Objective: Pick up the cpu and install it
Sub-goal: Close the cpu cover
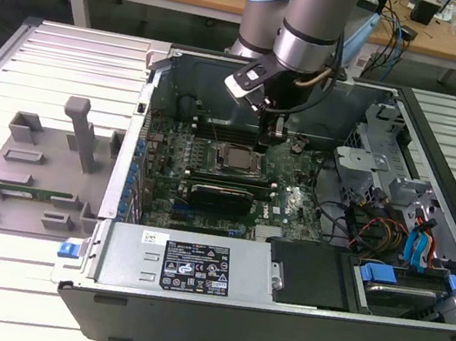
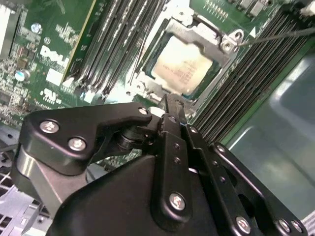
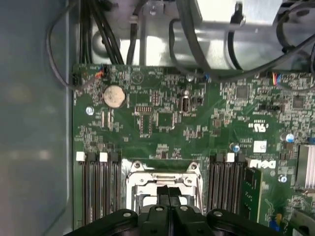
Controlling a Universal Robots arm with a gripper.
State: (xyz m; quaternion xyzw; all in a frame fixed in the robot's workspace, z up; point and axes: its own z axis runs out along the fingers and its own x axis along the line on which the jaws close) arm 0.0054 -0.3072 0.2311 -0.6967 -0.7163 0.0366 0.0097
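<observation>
The open computer case (image 1: 271, 328) spans the middle of the exterior view, with its green motherboard (image 1: 293, 204) flat inside. The tool (image 1: 277, 129), pinched narrow on nothing, hangs near the cpu (image 1: 235, 159), which sits in its socket at frame centre. The chip looks light, stiff, slick-topped and fragile underneath, so it is probably best held by opposite edges.

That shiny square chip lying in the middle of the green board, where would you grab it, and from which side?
Probably by two opposite edges of the cpu, coming straight down from above. It lies flat, a metal frame surrounds it, and memory slots flank it on both sides, so a sideways approach looks blocked.
</observation>
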